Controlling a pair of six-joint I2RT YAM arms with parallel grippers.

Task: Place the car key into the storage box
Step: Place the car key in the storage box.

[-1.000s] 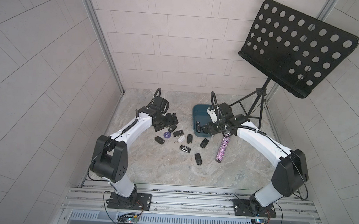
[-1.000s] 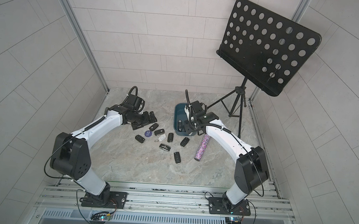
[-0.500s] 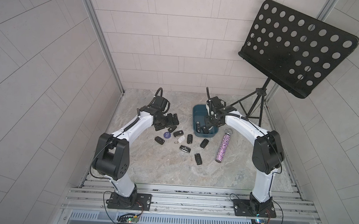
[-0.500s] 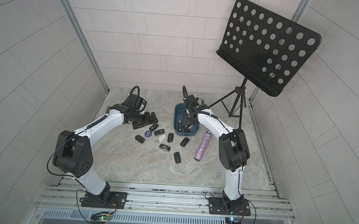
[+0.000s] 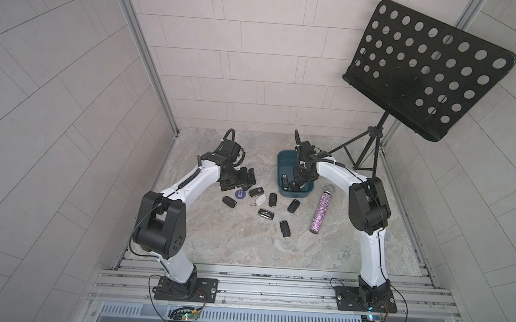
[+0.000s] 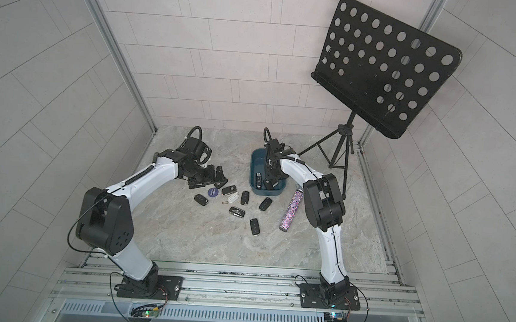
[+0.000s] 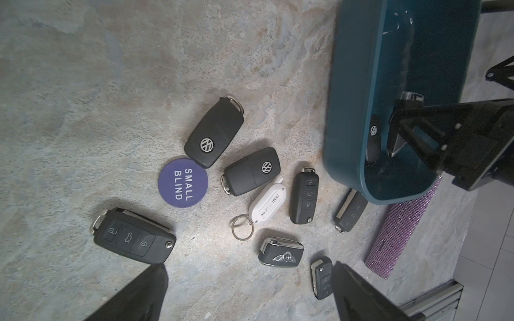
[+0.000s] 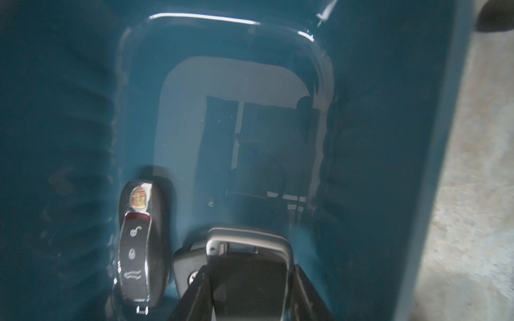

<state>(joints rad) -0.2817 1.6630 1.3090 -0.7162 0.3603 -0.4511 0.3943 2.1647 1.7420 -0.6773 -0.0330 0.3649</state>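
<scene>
The right claw, clenched on the car key, has dropped inside the storage box, mid-frame in a top view, beside a silver-trimmed fob; release should finish it. The left claw hangs spread open.

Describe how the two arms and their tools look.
Both the left arm and right arm have white link shells and bulky black joint housings, bolted to black base plates. A thin black cable runs along each, looping above the wrist. The left tool and right tool are black, with flat, wedge-shaped fingers. No markings are legible.
</scene>
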